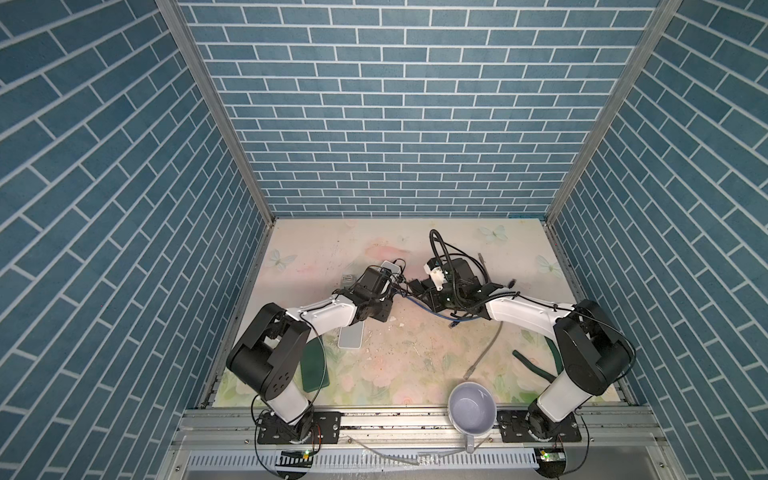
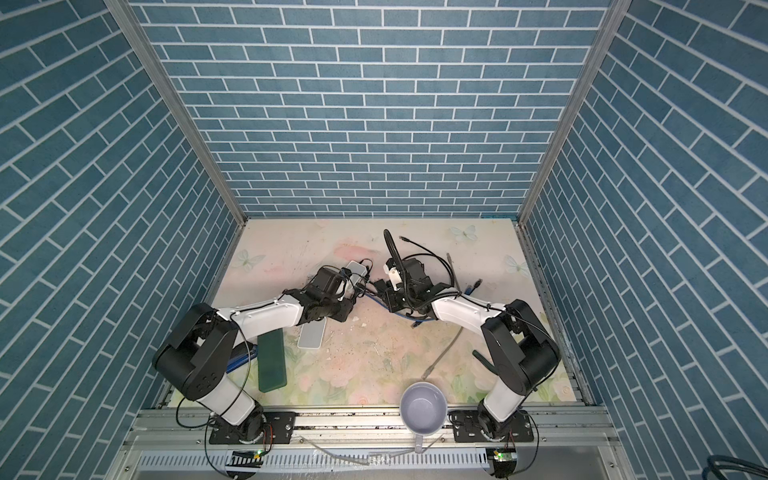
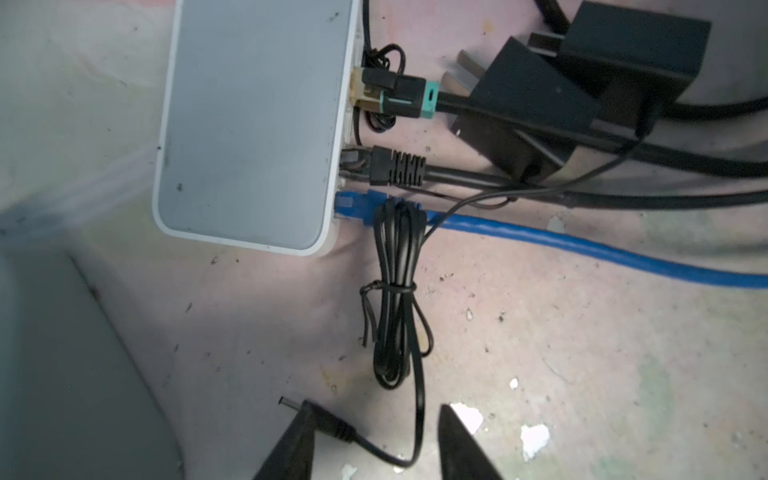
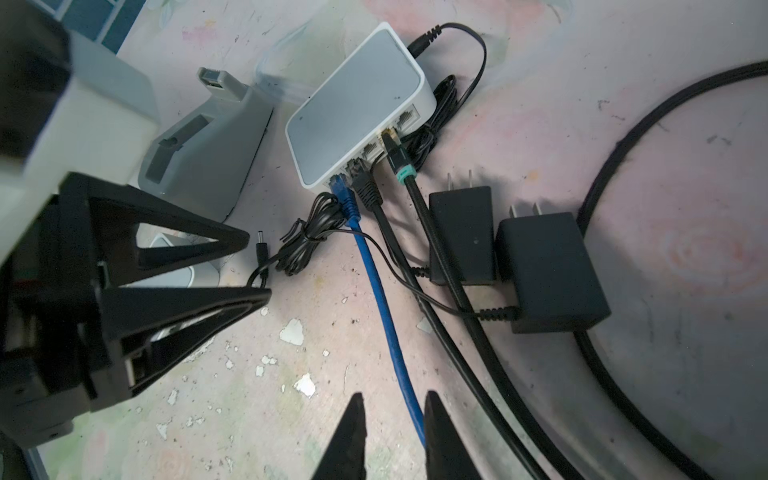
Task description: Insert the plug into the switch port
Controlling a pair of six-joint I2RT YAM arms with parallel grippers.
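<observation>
Near the switch (image 3: 249,124) on the table (image 3: 582,353), the small black plug (image 3: 324,422) lies loose, not in any port (3 cables (image 3: 399,168) sit plugged into the switch's side). Left pincer (image 3: 374,413) straddles the plug, fingers spread either side. Right pincer (image 4: 394,395) hovers slightly parted over the blue cable (image 4: 374,282).

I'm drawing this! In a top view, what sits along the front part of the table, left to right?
Green block → grey box → mug → green-handled pliers.
</observation>
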